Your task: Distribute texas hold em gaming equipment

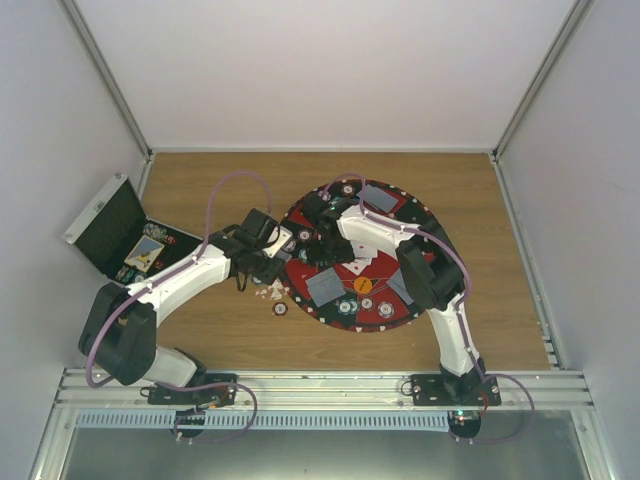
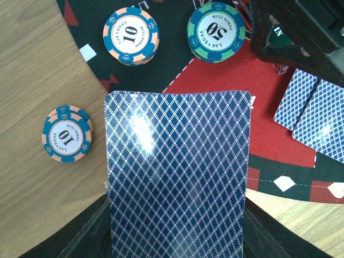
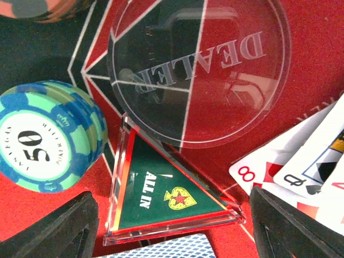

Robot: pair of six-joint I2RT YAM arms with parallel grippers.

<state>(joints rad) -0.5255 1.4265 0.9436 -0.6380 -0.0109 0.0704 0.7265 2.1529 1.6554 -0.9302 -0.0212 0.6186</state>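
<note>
Wooden table between white walls bears mat and chips.

A blue-backed card juts face down across the mat edge. Beyond it on the mat stand stacked orange-and-blue 10 chips and green 50 chips. A smaller 10 stack lies on the counter. Two face-down cards overlap at the right.

The left arm was bent at a raised elbow, forearm angled forward and to the right, with the left hand clamped on a blue-backed playing card. The right arm was folded at the elbow, forearm pointing leftward, with the right hand low, jaws spread wide.
</note>
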